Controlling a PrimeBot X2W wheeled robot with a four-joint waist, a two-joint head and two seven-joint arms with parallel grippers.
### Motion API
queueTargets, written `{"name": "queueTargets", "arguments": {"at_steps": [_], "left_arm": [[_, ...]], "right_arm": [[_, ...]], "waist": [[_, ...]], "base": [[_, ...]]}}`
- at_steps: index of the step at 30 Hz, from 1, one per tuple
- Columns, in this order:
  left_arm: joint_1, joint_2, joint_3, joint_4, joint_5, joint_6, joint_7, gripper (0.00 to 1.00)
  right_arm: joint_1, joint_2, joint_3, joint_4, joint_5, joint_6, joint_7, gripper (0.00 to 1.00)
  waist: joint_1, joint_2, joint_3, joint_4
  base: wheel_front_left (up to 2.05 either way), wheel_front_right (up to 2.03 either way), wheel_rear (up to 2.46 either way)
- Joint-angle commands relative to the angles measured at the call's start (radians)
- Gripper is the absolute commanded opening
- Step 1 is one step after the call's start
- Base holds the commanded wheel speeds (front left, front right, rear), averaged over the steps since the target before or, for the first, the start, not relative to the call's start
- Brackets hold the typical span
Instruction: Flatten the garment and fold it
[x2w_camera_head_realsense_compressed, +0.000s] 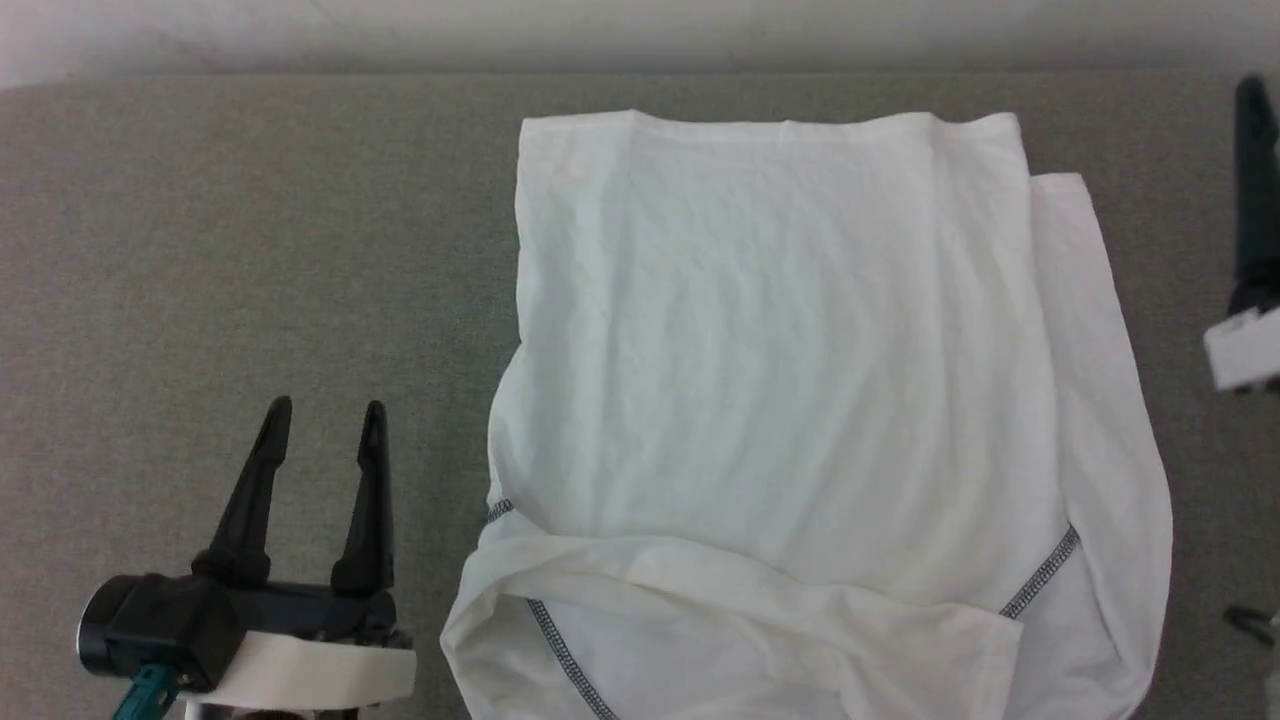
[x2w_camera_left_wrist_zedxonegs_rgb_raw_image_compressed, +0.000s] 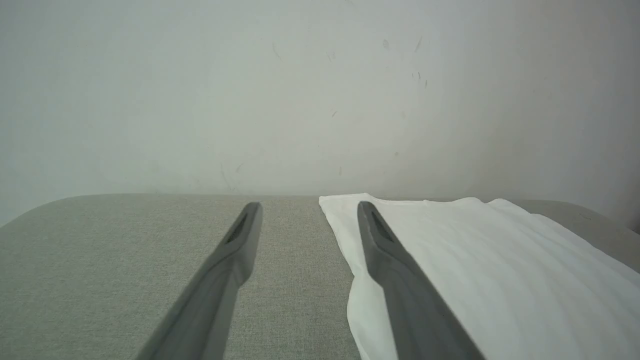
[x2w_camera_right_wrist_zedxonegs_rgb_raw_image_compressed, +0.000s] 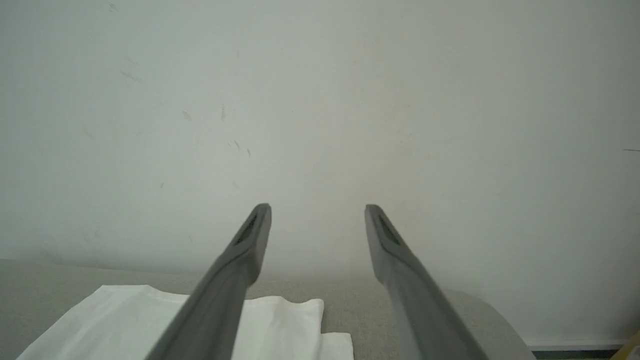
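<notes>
The white garment (x2w_camera_head_realsense_compressed: 790, 400) lies spread on the grey table (x2w_camera_head_realsense_compressed: 250, 250), folded into a tall panel with dark dashed stitching near its bottom edge; a second layer sticks out along its right side. My left gripper (x2w_camera_head_realsense_compressed: 322, 412) hovers open to the left of the garment, holding nothing. In the left wrist view the left gripper (x2w_camera_left_wrist_zedxonegs_rgb_raw_image_compressed: 309, 207) points at the far table edge with the garment (x2w_camera_left_wrist_zedxonegs_rgb_raw_image_compressed: 475, 270) to its right. At the right edge of the head view, one dark finger (x2w_camera_head_realsense_compressed: 1255, 180) of my right gripper rises clear of the cloth. The right gripper (x2w_camera_right_wrist_zedxonegs_rgb_raw_image_compressed: 317, 210) is open, the garment (x2w_camera_right_wrist_zedxonegs_rgb_raw_image_compressed: 150, 320) below left.
A pale wall (x2w_camera_left_wrist_zedxonegs_rgb_raw_image_compressed: 320, 90) stands right behind the table's far edge. The padded grey surface extends wide to the left of the garment. The table's rounded right corner (x2w_camera_right_wrist_zedxonegs_rgb_raw_image_compressed: 480, 305) shows in the right wrist view.
</notes>
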Motion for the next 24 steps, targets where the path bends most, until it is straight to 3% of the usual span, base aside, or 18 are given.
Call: {"name": "queueTargets", "arguments": {"at_steps": [1, 6, 11, 18, 24], "left_arm": [[-0.018, -0.005, 0.006, -0.002, 0.011, -0.008, -0.005, 1.00], [-0.061, -0.022, 0.016, 0.001, 0.018, -0.036, -0.005, 1.00], [-0.093, -0.041, 0.022, 0.012, 0.024, -0.066, -0.005, 1.00], [-0.135, -0.066, 0.022, 0.029, 0.040, -0.104, -0.005, 1.00], [-0.162, -0.083, 0.026, 0.045, 0.050, -0.131, -0.005, 1.00]], "right_arm": [[-0.025, -0.013, -0.003, 0.001, 0.010, -0.001, 0.016, 1.00], [-0.230, -0.114, -0.066, 0.085, 0.063, -0.001, 0.206, 1.00], [-0.335, -0.154, -0.102, 0.212, 0.103, -0.001, 0.397, 1.00], [-0.377, -0.141, -0.160, 0.289, 0.095, -0.001, 0.595, 1.00], [-0.383, -0.126, -0.169, 0.285, 0.081, -0.001, 0.656, 1.00]], "waist": [[-0.0001, 0.0000, 0.068, 0.007], [-0.0001, 0.0000, 0.149, 0.023], [-0.0001, 0.0000, 0.211, 0.028], [-0.0001, 0.0000, 0.272, 0.038], [-0.0001, 0.0000, 0.330, 0.046]], "base": [[0.00, 0.00, 0.00], [0.00, 0.00, 0.00], [0.00, 0.00, 0.00], [0.00, 0.00, 0.00], [0.00, 0.00, 0.00]]}}
